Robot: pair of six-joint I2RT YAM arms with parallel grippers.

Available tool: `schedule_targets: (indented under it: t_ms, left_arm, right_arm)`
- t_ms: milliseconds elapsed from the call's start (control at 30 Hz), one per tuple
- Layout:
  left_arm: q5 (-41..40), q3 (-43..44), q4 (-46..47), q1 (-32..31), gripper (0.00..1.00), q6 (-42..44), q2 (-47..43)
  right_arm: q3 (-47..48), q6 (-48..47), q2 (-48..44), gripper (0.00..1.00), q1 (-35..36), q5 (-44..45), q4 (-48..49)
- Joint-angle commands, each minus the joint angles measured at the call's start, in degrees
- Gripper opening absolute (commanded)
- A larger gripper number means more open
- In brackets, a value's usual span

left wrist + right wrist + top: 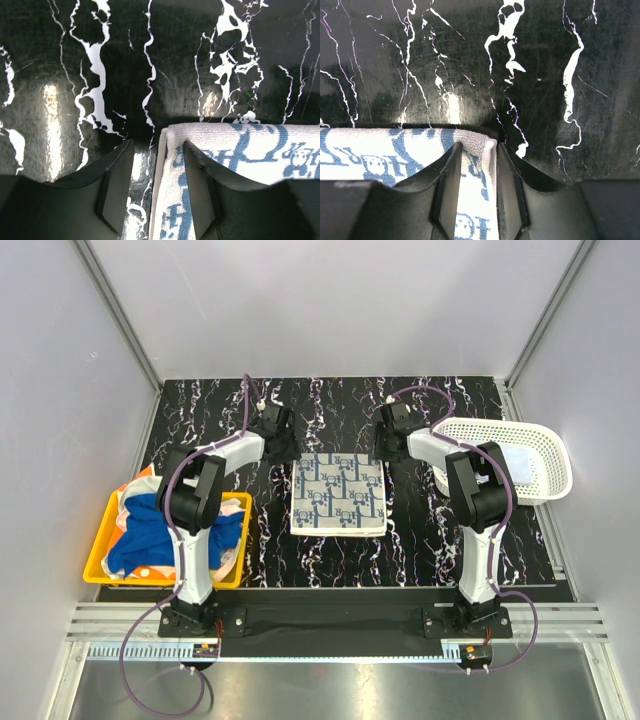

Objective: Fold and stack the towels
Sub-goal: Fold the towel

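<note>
Lying folded flat mid-table (pixel 420 530), the towel (pixel 338 493) is set for another fold or a lift. Left gripper (pixel 155 150) at its far-left corner, jaws spread, straddling the edge, likely about to pinch. Right gripper (pixel 479 150) at its far-right corner, edge between jaws; pinched or not, cannot tell. Bin (pixel 98 562) with other towels (pixel 150 535) to its left, basket (pixel 556 455) to its right.

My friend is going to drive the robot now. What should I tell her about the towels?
Left gripper: fingers open, straddling the far-left edge of the patterned towel.
Right gripper: fingers open around its far-right corner; towel flat, not lifted.
Done: the patterned towel lies folded mid-table.
Left: a heap of towels waits unfolded in the yellow bin. Something pale lies in the white basket; can't tell what.
</note>
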Motion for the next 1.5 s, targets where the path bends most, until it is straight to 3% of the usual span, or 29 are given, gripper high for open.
schedule_targets:
  t_ms: [0,133,467,733,967,1133,1467]
  left_arm:
    - [1.8,1.2,3.5,0.5,0.48,-0.4,1.2]
    - [1.9,1.3,3.8,0.8,0.4,-0.9,2.1]
    - [4.3,0.9,5.0,1.3,0.38,-1.8,3.5]
    - [5.0,0.9,5.4,1.8,0.18,-1.9,3.7]
    - [6.1,0.9,6.3,2.3,0.09,-1.7,3.6]
    - [6.9,0.5,7.8,2.6,0.01,-1.5,2.9]
    - [9.7,-2.0,13.0,2.9,0.0,-2.3,-4.4]
  right_arm:
    - [-1.1,-0.9,-0.8,0.41,-1.0,-1.1,1.8]
    - [-1.3,-0.7,-0.4,0.38,-1.5,-2.8,2.6]
    - [-1.9,-0.6,0.9,0.31,-2.5,-6.6,4.0]
    - [-1.9,-1.0,1.4,0.22,-2.8,-8.1,4.2]
    - [-1.5,-1.3,1.7,0.11,-3.2,-9.0,4.5]
    - [-1.9,-1.4,0.9,0.1,-4.1,-10.0,5.8]
    - [-6.1,-1.1,-7.2,0.02,-4.2,-9.8,12.5]
